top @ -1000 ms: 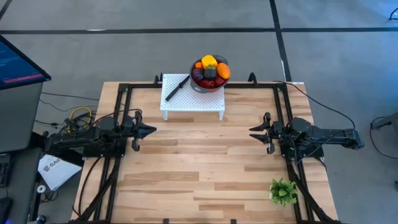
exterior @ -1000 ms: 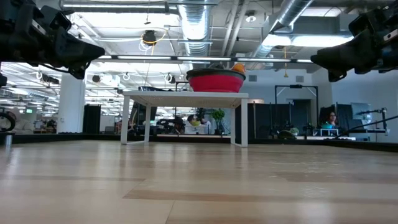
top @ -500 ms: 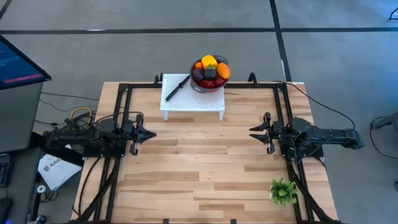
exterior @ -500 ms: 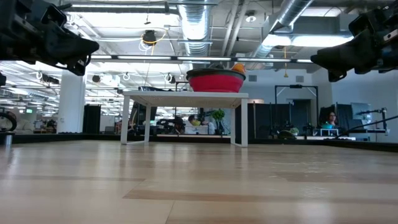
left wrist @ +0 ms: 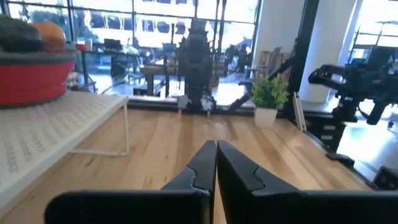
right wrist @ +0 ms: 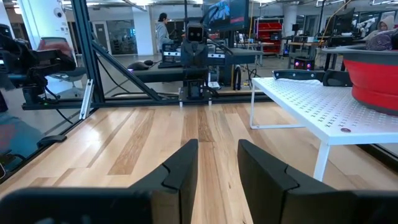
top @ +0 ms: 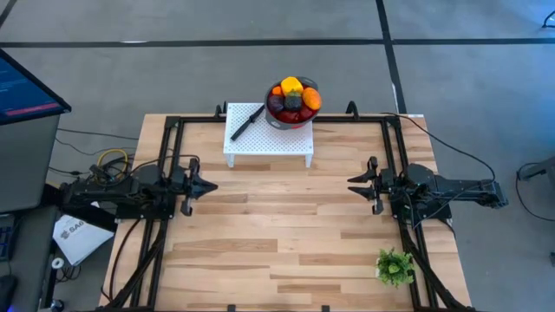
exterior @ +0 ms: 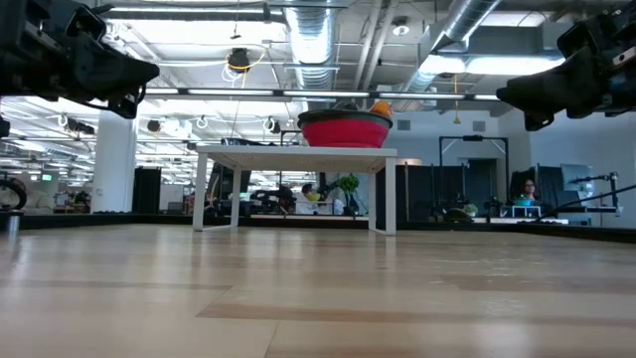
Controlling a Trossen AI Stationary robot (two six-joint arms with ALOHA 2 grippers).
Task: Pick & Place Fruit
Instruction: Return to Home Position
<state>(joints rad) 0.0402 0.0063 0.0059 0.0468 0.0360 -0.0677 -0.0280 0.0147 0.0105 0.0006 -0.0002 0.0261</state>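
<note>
The left gripper (top: 208, 183), fingers pressed together, and the right gripper (top: 354, 184), fingers slightly parted, hover empty at opposite sides of the wooden table (top: 277, 247), while the colourful toy fruit (top: 293, 98) lies heaped in the red bowl (exterior: 345, 129) on the white perforated shelf (top: 270, 140), so nothing seems left to place.

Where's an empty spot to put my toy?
Free: the bare wood between the left tool and right tool, in front of the white shelf. Crowded: the shelf top, with knife and bowl of fruit. The plant takes one corner.
</note>
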